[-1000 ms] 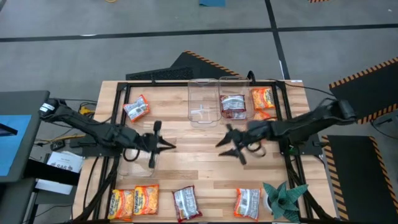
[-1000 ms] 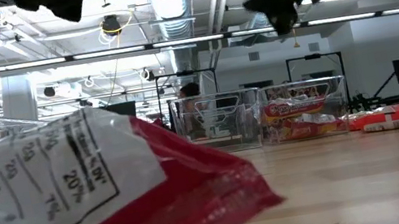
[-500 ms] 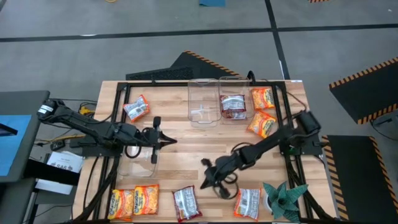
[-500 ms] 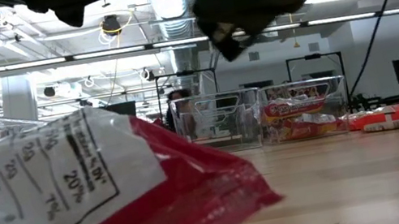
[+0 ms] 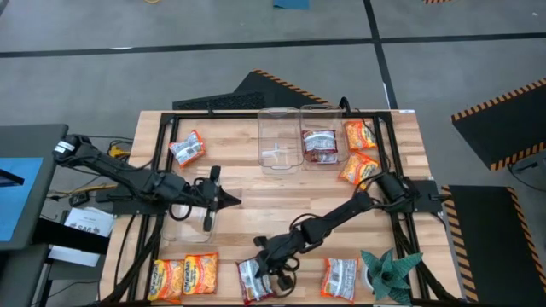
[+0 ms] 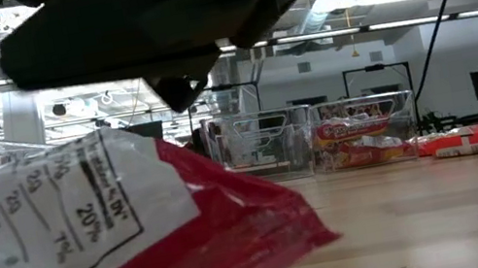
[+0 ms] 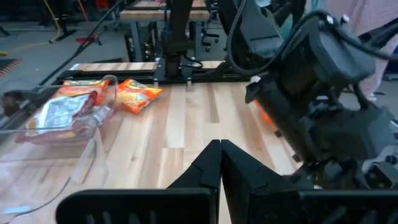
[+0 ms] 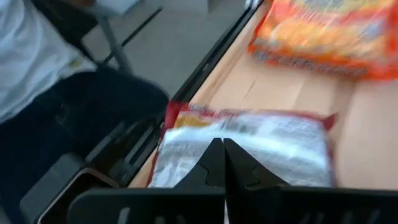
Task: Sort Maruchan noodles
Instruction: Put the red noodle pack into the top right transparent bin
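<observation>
Several Maruchan noodles packets lie flat on the wooden table. A white-silver packet with red print [image 5: 255,280] [image 6: 88,229] [image 8: 249,143] is at the near edge. My right gripper [image 5: 266,258] [image 6: 175,92] [image 8: 221,155] hovers just above it, shut, with nothing between its fingers. A second white-silver packet [image 5: 339,277] lies to its right, and orange-yellow packets [image 5: 183,275] to its left. More packets lie at the far left [image 5: 186,147] and far right [image 5: 359,169]. My left gripper [image 5: 227,200] [image 7: 220,163] waits shut over the table's left half.
Two clear bins [image 5: 280,141] stand at the far middle, the right one holding a white-and-red packet [image 5: 320,145]. Another clear bin [image 5: 186,226] sits under my left arm. A teal spiky plant [image 5: 388,271] stands at the near right corner. A person [image 8: 50,68] stands beyond the near edge.
My right gripper has swept from the table's middle toward the near edge and leftward. It has come down over the white-silver packet, and its fingers, spread a second ago, have shut. No packet has moved.
</observation>
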Available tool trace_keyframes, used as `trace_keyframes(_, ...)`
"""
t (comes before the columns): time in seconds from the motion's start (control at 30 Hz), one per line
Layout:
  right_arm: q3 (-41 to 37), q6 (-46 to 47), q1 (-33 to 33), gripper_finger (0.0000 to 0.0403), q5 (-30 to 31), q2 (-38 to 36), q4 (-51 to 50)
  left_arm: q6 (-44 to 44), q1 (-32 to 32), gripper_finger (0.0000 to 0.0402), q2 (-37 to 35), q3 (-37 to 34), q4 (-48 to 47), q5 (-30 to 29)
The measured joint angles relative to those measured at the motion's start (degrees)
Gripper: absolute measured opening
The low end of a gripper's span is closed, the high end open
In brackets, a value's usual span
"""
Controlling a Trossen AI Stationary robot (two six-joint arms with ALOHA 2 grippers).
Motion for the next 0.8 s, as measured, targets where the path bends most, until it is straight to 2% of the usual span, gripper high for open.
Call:
trace_keyframes(0.2, 6.40, -0.36, 0.00, 0.0007, -2.69, 5.31, -5.52, -0.25, -2.06, 0.0000, 0.00, 0.00, 0.00, -4.28)
trace_keyframes(0.37, 9.14, -1.25, -0.85, 0.0007, -0.13, 6.47, -13.89, -0.23, -2.15, 0.0000, 0.00, 0.00, 0.01, -6.15)
trace_keyframes(0.8, 9.16, -0.13, -4.14, 0.0007, 27.77, -2.57, -52.14, 0.63, -2.15, 0.0000, 0.00, 0.02, -0.12, -6.08)
